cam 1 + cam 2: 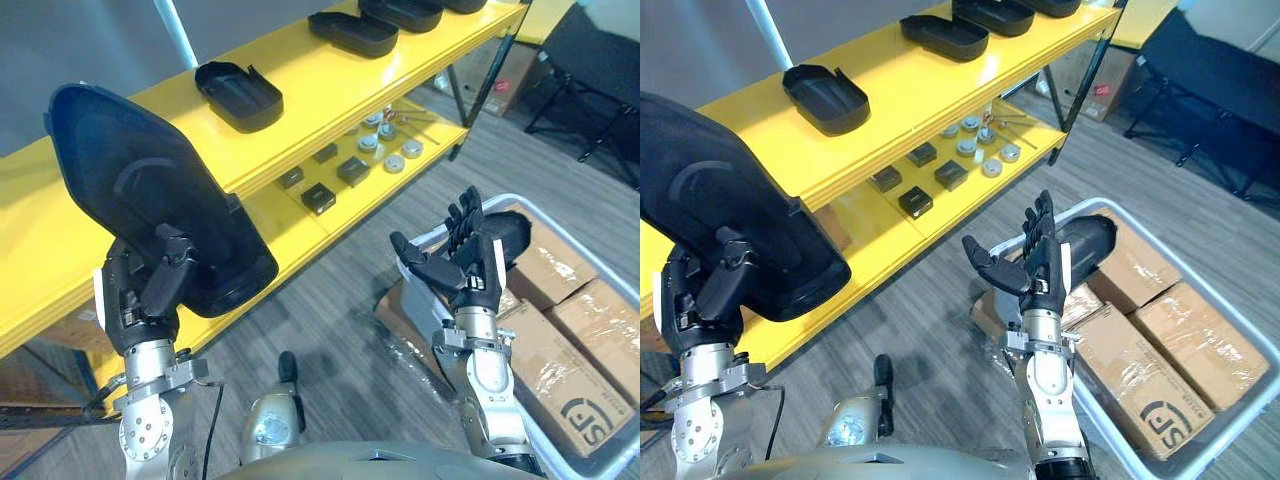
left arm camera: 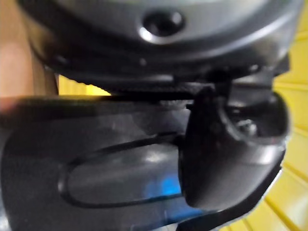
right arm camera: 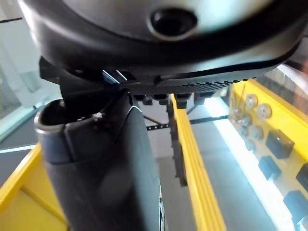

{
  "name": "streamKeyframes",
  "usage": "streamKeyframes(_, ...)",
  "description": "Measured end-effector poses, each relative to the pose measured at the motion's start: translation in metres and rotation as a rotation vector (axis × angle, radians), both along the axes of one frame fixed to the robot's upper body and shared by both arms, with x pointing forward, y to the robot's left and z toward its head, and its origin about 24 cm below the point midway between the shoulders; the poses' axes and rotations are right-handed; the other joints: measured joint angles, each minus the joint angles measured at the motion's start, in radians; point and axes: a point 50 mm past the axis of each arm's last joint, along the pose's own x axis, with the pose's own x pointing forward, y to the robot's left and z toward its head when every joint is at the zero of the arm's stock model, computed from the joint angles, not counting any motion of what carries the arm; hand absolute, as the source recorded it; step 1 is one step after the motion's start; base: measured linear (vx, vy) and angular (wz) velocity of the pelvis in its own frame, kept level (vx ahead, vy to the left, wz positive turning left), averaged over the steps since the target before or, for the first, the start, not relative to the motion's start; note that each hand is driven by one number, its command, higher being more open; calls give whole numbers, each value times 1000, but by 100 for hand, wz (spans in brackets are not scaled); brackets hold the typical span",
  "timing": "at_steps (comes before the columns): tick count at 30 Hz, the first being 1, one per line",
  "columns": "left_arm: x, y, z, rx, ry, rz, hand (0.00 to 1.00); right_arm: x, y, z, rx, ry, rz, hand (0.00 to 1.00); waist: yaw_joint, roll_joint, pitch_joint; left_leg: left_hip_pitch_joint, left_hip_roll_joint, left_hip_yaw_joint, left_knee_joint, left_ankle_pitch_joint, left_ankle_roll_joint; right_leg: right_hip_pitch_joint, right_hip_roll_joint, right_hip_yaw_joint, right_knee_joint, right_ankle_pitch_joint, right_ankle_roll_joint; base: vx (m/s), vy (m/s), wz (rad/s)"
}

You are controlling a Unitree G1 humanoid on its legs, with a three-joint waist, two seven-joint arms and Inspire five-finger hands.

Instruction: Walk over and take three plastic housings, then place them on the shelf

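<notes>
plastic housings point(image 1: 150, 190): one in curled left robot hand point(image 1: 150, 290); right robot hand point(image 1: 467, 265) spread

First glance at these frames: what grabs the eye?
The large black housing gripped in the left hand, raised in front of the yellow shelf. More housings lie in a row on the shelf's top level. The right hand is open and empty, with cardboard boxes past it at the right.

Black plastic housing point(image 1: 150, 195) tilted on edge in left robot hand point(image 1: 145, 290); more housings point(image 1: 238, 95) open-side-up on yellow shelf point(image 1: 320, 75).
</notes>
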Motion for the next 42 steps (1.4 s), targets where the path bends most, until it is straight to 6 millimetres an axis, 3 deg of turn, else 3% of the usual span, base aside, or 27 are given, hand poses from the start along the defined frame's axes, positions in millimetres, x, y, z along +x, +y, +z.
streamKeyframes(2, 0, -1, -1, -6, 3, 4, 0, 6, 2, 6, 8, -30, -7, 100, 4, 10, 7, -17, -15, -11, 14, 1, 6, 1, -17, -13, 19, -19, 9, -36, 28, 30)
streamKeyframes(5, 1, 1, 3, 4, -19, 11, 0, 16, 6, 22, 28, -113, -29, 100, 32, -6, 19, -84, -43, -13, 147, -63, 28, 18, -54, -39, 21, -16, 0, 74, 59, 31)
streamKeyframes(6, 2, 2, 6, 11, -37, 8, 0, 17, 7, 26, 42, -140, -45, 100, 38, -26, 32, -102, -67, -7, 233, -128, 43, 56, -80, -56, 43, 13, -36, 153, 99, 48)
streamKeyframes(7, 3, 1, 6, 11, -42, 6, 0, 17, 6, 27, 41, -143, -49, 100, 37, -27, 32, -107, -75, -17, 260, -151, 46, 55, -92, -33, 80, 33, -74, 204, 188, 70)
streamKeyframes(8, 4, 1, 8, 15, -51, 1, 0, 17, 5, 27, 40, -144, -54, 100, 36, -32, 30, -97, -95, -38, 265, -180, 57, 26, -117, 32, 163, 103, -181, 149, 186, 55)
streamKeyframes(9, 4, 2, 8, 18, -55, 2, 0, 17, 5, 27, 38, -145, -52, 100, 38, -33, 24, -89, -99, -41, 250, -184, 62, -3, -121, 78, 197, 160, -219, 295, 283, 58)
streamKeyframes(10, 4, 6, 12, 36, -74, 19, 0, 19, 7, 30, 36, -159, -39, 100, 36, -32, 8, -54, -110, -55, 186, -178, 77, -62, -122, 182, 262, 319, -202, 283, 207, 45)
streamKeyframes(11, 5, 9, 15, 48, -89, 29, 0, 20, 8, 32, 41, -174, -34, 100, 25, -39, 7, -41, -110, -77, 158, -171, 88, -91, -115, 214, 316, 289, -167, 294, 148, 54)
streamKeyframes(12, 8, 13, 19, 58, -107, 46, 0, 22, 12, 37, 38, -197, -11, 100, 17, -46, 5, -21, -119, -108, 120, -158, 108, -140, -96, 238, 411, 190, -143, 234, 26, 55)
streamKeyframes(13, 13, 17, 21, 59, -123, 67, 0, 26, 14, 42, 27, -223, 18, 100, 16, -45, 7, 30, -127, -131, 72, -152, 117, -181, -67, 242, 489, 61, -150, 315, 34, 43)
streamKeyframes(14, 13, 20, 23, 61, -135, 86, 0, 31, 18, 50, 23, -253, 43, 100, 21, -41, 9, 99, -131, -137, 35, -159, 119, -197, -31, 222, 488, -6, -166, 330, 63, 24)
streamKeyframes(16, 15, 23, 27, 69, -156, 103, 0, 39, 24, 65, 19, -318, 72, 100, 18, -25, 9, 174, -129, -156, 7, -178, 118, -236, 33, 201, 412, -51, -199, 309, 80, 27)
streamKeyframes(18, 21, 22, 34, 68, -194, 97, 0, 44, 27, 80, 19, -384, 85, 100, 6, -18, 7, 198, -127, -201, 5, -197, 117, -314, 94, 257, 297, -53, -202, 258, 18, 71)
streamKeyframes(20, 30, 18, 38, 58, -222, 74, 0, 44, 29, 91, 20, -435, 94, 100, -17, -16, 7, 207, -121, -283, 8, -213, 107, -424, 150, 405, 167, -24, -166, 275, -111, 107)
streamKeyframes(22, 36, 18, 32, 53, -199, 70, 0, 43, 30, 92, -13, -440, 85, 100, -37, -20, 5, 230, -120, -345, 13, -217, 81, -442, 172, 493, 84, 2, -124, 293, -217, 118)
streamKeyframes(24, 37, 20, 25, 52, -160, 69, 0, 43, 27, 93, -29, -444, 81, 100, -39, -41, -7, 249, -129, -391, 24, -241, 43, -409, 171, 512, 0, 78, -138, 292, -303, 106)
streamKeyframes(25, 38, 21, 25, 59, -148, 66, 0, 43, 24, 93, -30, -448, 75, 100, -35, -67, -24, 250, -137, -402, 25, -258, 24, -379, 171, 502, -47, 126, -142, 230, -314, 79)
streamKeyframes(26, 38, 23, 26, 79, -146, 62, 0, 43, 21, 95, -37, -456, 73, 100, -29, -102, -44, 245, -140, -386, 31, -287, 5, -343, 167, 497, -115, 247, -143, 314, -465, 112)
streamKeyframes(27, 36, 21, 17, 48, -108, 54, 0, 42, 11, 99, -89, -471, 73, 100, -36, -42, -58, 223, -46, -294, 87, -314, -29, -279, 223, 425, -165, 245, -153, 251, -365, 85)
streamKeyframes(30, 36, 17, 13, 35, -91, 29, 0, 39, 1, 111, -147, -514, 83, 100, -24, 11, -78, 235, 32, -258, 71, -316, -80, -227, 295, 386, -229, 244, -166, 220, -252, 28)
streamKeyframes(35, 41, 0, 10, 55, -58, -64, 0, 25, -11, 117, -142, -534, 77, 100, -52, 13, -84, 264, 46, -215, 58, -310, -87, -155, 311, 356, -281, 241, -170, 126, -66, 21)
streamKeyframes(42, 43, -7, 19, 205, -48, -139, 0, 8, -26, 100, -61, -472, 67, 100, -76, 12, -85, 275, 10, -174, 23, -280, -78, -133, 263, 329, -272, 227, -161, 0, 41, 19)
